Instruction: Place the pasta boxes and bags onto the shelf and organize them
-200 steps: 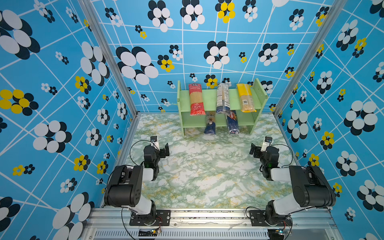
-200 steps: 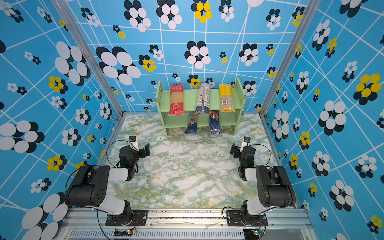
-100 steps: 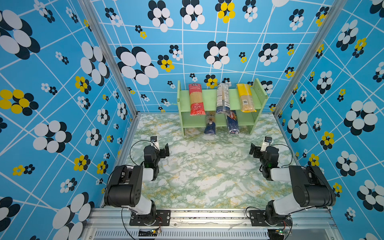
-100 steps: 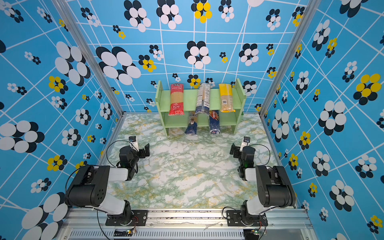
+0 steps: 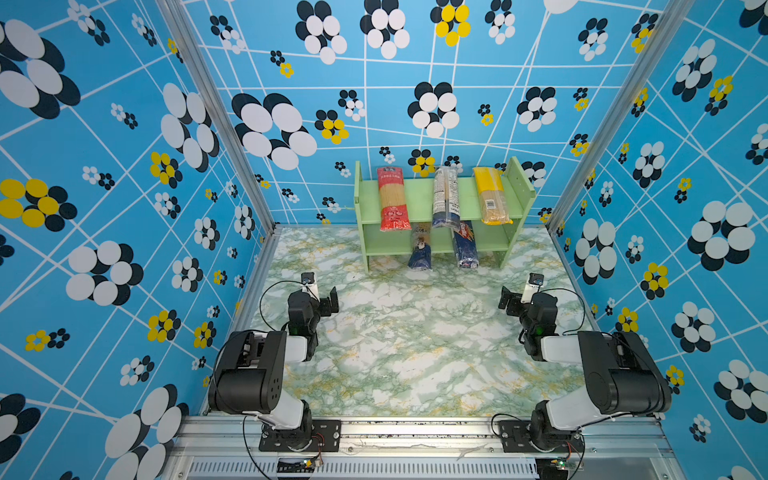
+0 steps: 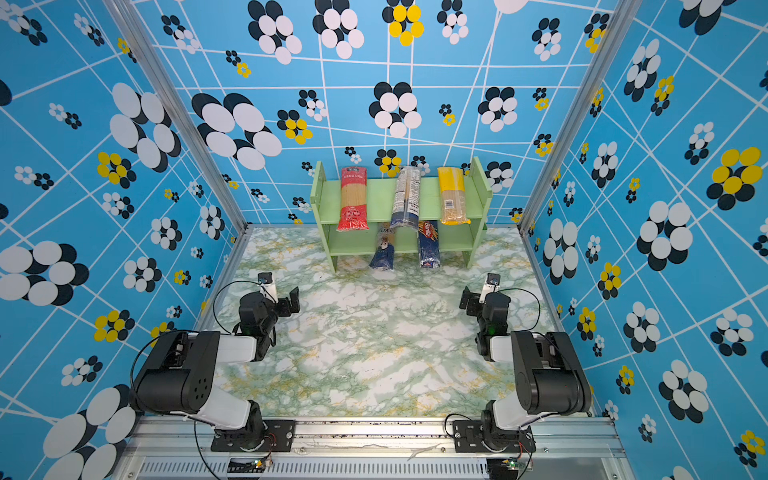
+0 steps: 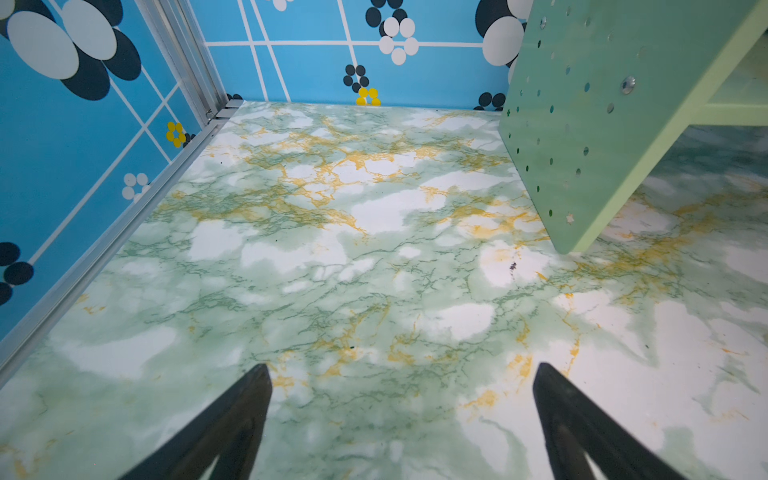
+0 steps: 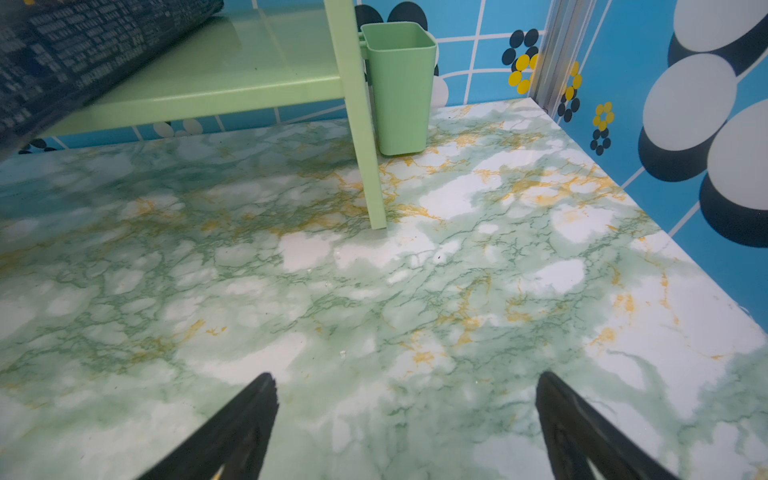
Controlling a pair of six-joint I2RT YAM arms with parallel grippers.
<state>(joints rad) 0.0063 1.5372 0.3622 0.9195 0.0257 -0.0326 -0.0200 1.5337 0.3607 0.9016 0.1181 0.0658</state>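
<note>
A: Checking both top views first. Where are the packs sitting?
B: All five are lying on the shelf [image 5: 417, 201]. The red-ended bag [image 5: 391, 199], clear bag [image 5: 445, 197] and yellow-topped bag [image 5: 491, 195] are lying across the upper tier, spaced apart. The blue-ended bag [image 5: 420, 251] and the box [image 5: 465, 245] are sitting in the lower tier, with their front ends sticking out past its edge toward the table [image 5: 415, 353].
A: Grippers?
B: The left gripper [image 5: 329, 300] and right gripper [image 5: 509, 300] are sitting low, each on its own side, well apart from the shelf and carrying nothing.
A: Left wrist?
B: The left gripper [image 7: 401, 415] is showing its jaws spread wide over bare table. The shelf's side panel with peg holes is standing ahead.
A: Right wrist?
B: Same again: the right gripper [image 8: 405, 415] is showing its jaws spread wide with nothing between them. A green cup [image 8: 401, 83] is hanging on the shelf's side. A dark pack [image 8: 83, 50] is jutting over the lower tier, too blurred to tell which one.
A: Handling?
B: I'm guessing the bags are light, with soft, slick film that slips under the pads. The spaghetti inside is probably brittle and risks snapping if bent. I'm suggesting taking hold mid-length, across the narrow width. The box is looking stiffer, so I'm suggesting pinching its narrow sides. Pushing the overhanging ends in is looking like the only tidying left.
</note>
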